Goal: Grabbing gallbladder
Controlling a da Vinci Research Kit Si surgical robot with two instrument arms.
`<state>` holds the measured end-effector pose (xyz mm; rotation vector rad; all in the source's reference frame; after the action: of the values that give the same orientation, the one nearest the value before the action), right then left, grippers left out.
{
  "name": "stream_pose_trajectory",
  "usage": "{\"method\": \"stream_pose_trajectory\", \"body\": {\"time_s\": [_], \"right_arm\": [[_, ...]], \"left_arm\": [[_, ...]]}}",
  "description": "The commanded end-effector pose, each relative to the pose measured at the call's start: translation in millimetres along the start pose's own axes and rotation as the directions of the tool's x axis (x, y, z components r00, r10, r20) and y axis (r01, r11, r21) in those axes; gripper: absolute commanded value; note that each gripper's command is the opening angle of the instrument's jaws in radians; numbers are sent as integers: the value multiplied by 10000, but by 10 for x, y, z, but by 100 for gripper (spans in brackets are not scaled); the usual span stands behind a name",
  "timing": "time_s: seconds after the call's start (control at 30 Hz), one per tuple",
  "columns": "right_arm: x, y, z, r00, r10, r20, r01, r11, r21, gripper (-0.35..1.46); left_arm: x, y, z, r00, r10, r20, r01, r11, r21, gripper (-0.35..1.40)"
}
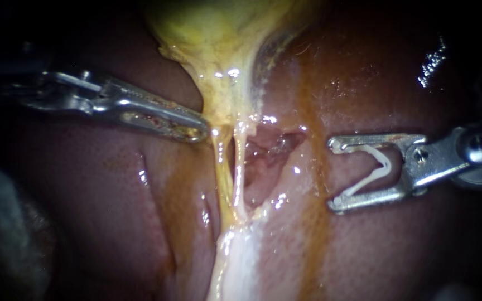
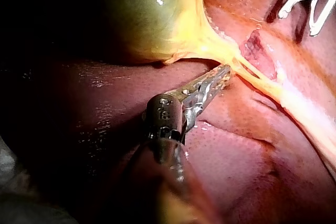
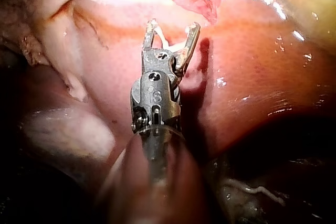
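Slippage seemed likely, as the left instrument (image 1: 199, 131), jaws closed empty, only touched the gallbladder (image 1: 218, 67) while the right instrument (image 1: 333, 175) held a clip (image 1: 385, 165) in wide-spread jaws.

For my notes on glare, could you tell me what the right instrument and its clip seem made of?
The right instrument: bare metal, silvery with bright glints. Its clip: likely plastic, matte white, thin and bent; not certain.
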<state>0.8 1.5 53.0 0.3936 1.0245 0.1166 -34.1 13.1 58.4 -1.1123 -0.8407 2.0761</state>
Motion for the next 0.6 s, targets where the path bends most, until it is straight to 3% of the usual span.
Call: {"method": "stream_pose_trajectory", "body": {"time_s": [0.03,0.17,0.27,0.6], "right_arm": [[0,0,0,10000,0,1,0,10000,0,50],[0,0,0,10000,0,1,0,10000,0,50],[0,0,0,10000,0,1,0,10000,0,50],[0,0,0,10000,-1,1,1,10000,1,50]], "left_arm": [[3,0,-6,10000,-13,-27,13,10000,44,-35],[17,3,-29,9999,-96,-81,97,9999,114,-35],[24,6,-40,9994,-205,-293,206,9998,53,-35],[24,6,-43,9994,-209,-288,210,9998,38,-35]]}}
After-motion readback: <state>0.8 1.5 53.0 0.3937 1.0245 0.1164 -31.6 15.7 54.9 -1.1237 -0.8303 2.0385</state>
